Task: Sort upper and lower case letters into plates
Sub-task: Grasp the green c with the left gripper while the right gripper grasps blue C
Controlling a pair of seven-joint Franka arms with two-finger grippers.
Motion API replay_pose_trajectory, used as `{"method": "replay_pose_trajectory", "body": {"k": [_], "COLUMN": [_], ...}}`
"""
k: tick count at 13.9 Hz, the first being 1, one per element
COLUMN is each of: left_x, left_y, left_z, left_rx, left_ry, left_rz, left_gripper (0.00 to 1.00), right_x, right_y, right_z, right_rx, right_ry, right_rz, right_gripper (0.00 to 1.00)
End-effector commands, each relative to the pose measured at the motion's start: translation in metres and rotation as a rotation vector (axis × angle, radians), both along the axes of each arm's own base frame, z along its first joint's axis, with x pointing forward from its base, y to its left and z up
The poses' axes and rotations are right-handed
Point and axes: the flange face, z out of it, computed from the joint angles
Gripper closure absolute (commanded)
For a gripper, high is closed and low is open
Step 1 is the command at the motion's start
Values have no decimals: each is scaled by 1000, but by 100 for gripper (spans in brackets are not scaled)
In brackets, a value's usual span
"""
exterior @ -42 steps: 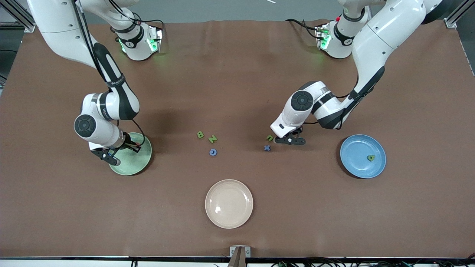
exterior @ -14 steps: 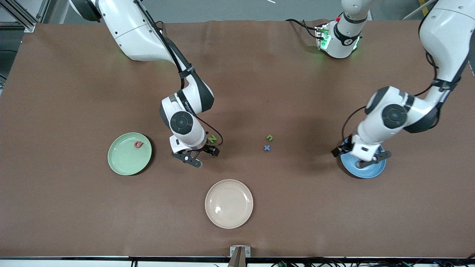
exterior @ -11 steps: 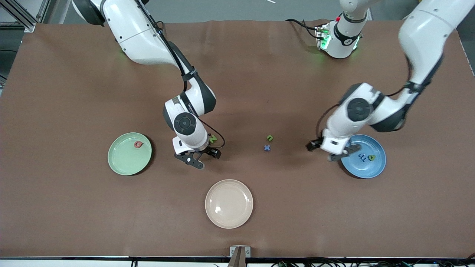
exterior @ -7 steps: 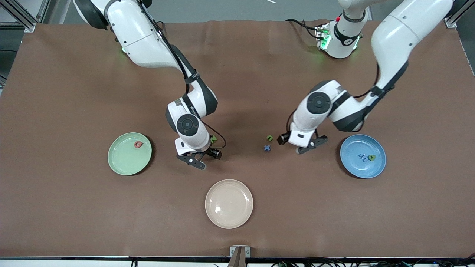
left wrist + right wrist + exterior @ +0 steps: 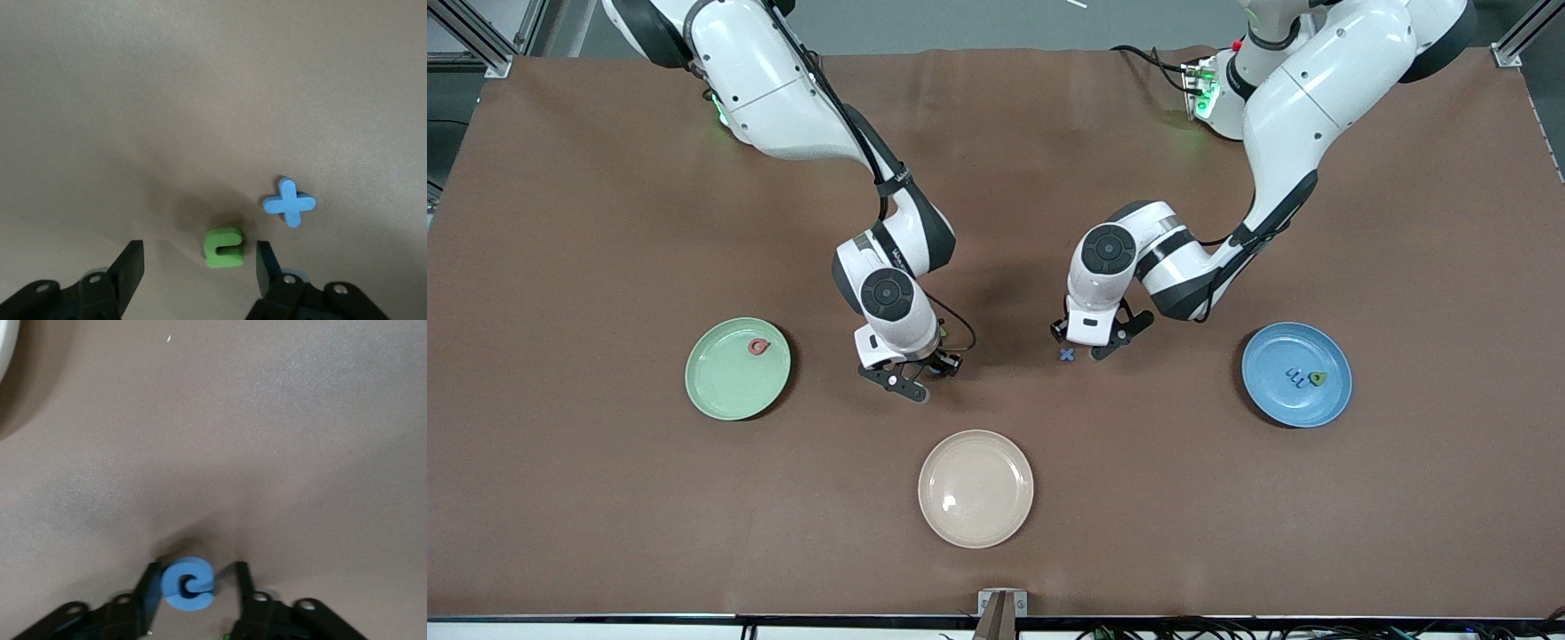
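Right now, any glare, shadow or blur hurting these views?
Front view: sharp; small glare spot on the beige plate, soft arm shadows on the table. Left wrist view: dark shadow beside the green letter. Right wrist view: shadow around the blue letter; slightly soft.

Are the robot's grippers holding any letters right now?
No. The left gripper is open around the green letter; the right gripper is open around the blue letter.

I see three plates on the bench: one toward the right arm's end holding one letter, one toward the left arm's end holding two letters, and a third plate between them, nearer the front camera. A cross letter lies mid-bench, with another letter just beside it.
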Motion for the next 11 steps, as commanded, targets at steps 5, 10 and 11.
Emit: {"method": "replay_pose_trajectory", "body": {"k": [5,10,11], "left_x": [7,11,13], "left_y": [-15,-12,-9], "left_z": [-9,-9,-9], "left_rx": [-14,-17,-18], "left_ry": [-4,2,0], "left_rz": [60,92,98], "left_gripper": [32,56,62], "right_x": [21,57,54], "right_y": [-26,-140,-163], "right_z": [16,76,84], "right_rx": [-28,-55,-48], "right_ry": [-11,98,103], "right_rz": [-15,109,142], "right_gripper": [100,100,100]}}
